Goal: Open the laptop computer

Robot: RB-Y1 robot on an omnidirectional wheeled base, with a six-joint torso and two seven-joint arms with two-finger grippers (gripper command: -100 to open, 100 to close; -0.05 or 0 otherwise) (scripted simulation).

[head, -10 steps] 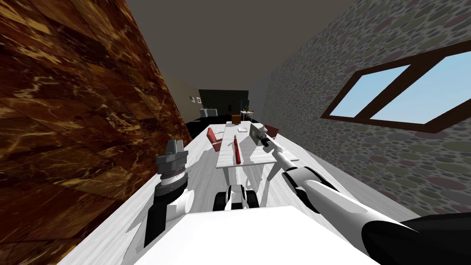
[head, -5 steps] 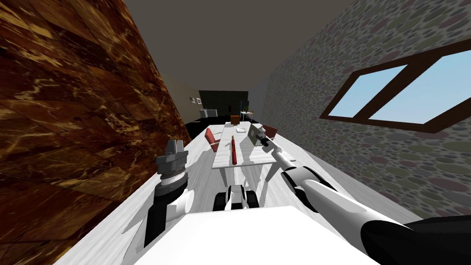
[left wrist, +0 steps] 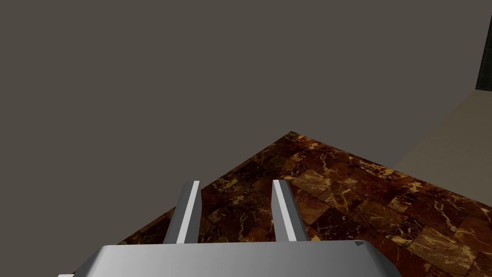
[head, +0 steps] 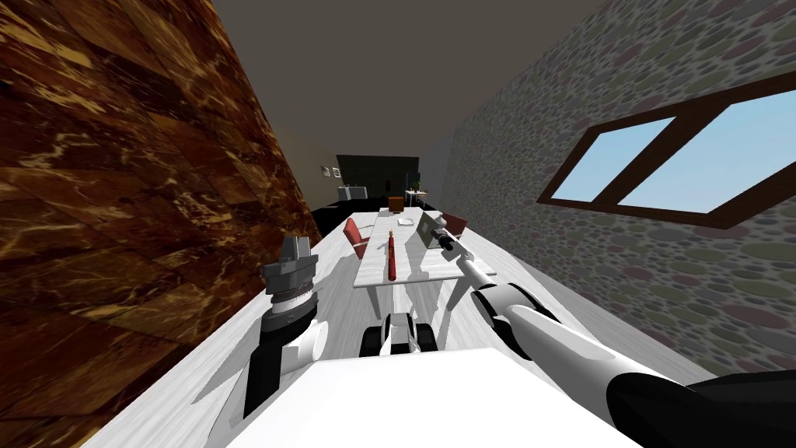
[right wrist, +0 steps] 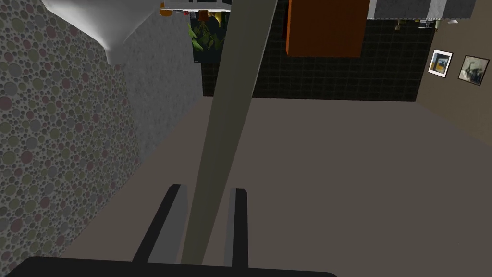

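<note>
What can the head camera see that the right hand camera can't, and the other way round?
Head view: the white table, a long red thing on it, red chairs, a window, and my left end effector raised beside the marble wall. Right wrist view: up close, two fingers open on both sides of the laptop lid, seen edge-on. Both: that lid, my right end effector, the pebble wall and the orange-brown cabinet far off.

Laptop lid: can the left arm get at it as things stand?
Probably not. The left end effector is raised beside the brown wall, short of the table, while the right end effector is open around the laptop lid.
</note>
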